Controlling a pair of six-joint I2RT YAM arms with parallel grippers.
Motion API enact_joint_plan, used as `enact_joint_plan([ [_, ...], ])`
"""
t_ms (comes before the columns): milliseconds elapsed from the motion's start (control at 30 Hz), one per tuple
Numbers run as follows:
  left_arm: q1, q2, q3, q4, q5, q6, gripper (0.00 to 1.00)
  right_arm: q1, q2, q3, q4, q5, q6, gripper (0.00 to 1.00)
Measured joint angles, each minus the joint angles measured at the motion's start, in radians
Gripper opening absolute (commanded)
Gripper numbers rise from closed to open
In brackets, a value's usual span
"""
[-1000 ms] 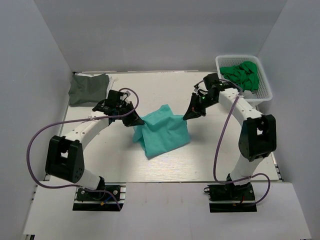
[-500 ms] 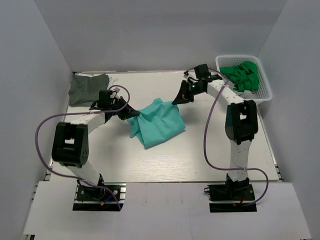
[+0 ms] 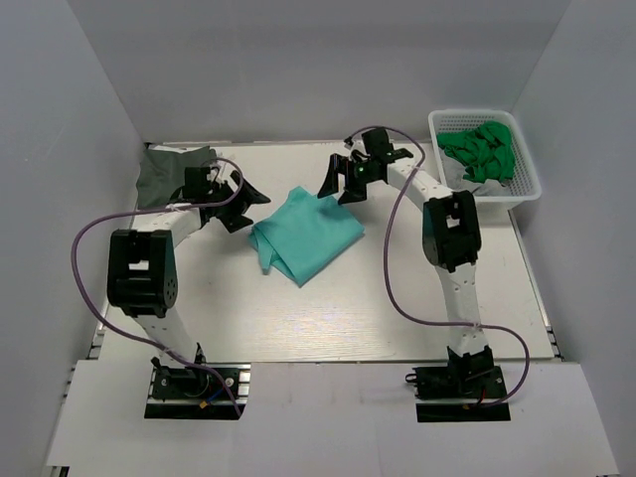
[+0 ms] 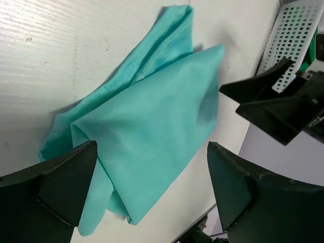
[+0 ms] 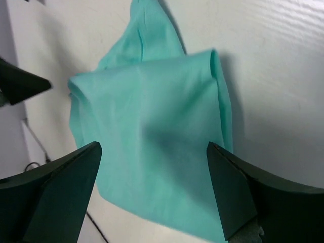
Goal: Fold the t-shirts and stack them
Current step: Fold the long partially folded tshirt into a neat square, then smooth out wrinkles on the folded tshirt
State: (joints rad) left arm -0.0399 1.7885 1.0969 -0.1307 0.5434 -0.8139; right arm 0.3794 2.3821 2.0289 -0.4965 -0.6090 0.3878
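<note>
A teal t-shirt (image 3: 303, 234) lies loosely folded on the white table, mid-left of centre. My left gripper (image 3: 247, 208) hovers at its left edge, jaws wide open, holding nothing. At the shirt's far right corner my right gripper (image 3: 338, 186) is also wide open and empty. In the left wrist view the teal t-shirt (image 4: 152, 111) lies beyond the open left gripper (image 4: 152, 147), with the right gripper (image 4: 268, 109) behind it. The right wrist view shows the teal t-shirt (image 5: 152, 131) past the open right gripper (image 5: 154, 147). A folded grey t-shirt (image 3: 174, 175) lies at the far left corner.
A white basket (image 3: 444, 171) at the far right holds crumpled green t-shirts (image 3: 482, 149). Grey walls close in the table on three sides. Purple cables loop from both arms over the table's sides.
Both grippers have opened and let go of the teal t-shirt, which has dropped from a raised tent shape to lie flat. Both arms have moved toward the far side.
</note>
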Motion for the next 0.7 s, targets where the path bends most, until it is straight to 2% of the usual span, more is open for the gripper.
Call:
enact_joint_plan([
  [267,-0.033,-0.195,0.011,-0.162,-0.112,0.077,1.00,0.058,-0.261,-0.210,-0.004,0.227,-0.054,0.90],
  [400,-0.052,-0.238,-0.032,-0.168,-0.113,0.084,1.00,0.091,-0.275,-0.270,0.035,0.240,-0.067,0.90],
  [567,-0.091,-0.203,-0.044,-0.159,-0.098,0.084,1.00,0.127,-0.241,-0.357,0.066,0.234,-0.075,0.90],
  [700,-0.117,-0.181,-0.044,-0.194,-0.120,0.092,1.00,0.147,-0.298,-0.539,0.166,0.222,-0.066,0.90],
])
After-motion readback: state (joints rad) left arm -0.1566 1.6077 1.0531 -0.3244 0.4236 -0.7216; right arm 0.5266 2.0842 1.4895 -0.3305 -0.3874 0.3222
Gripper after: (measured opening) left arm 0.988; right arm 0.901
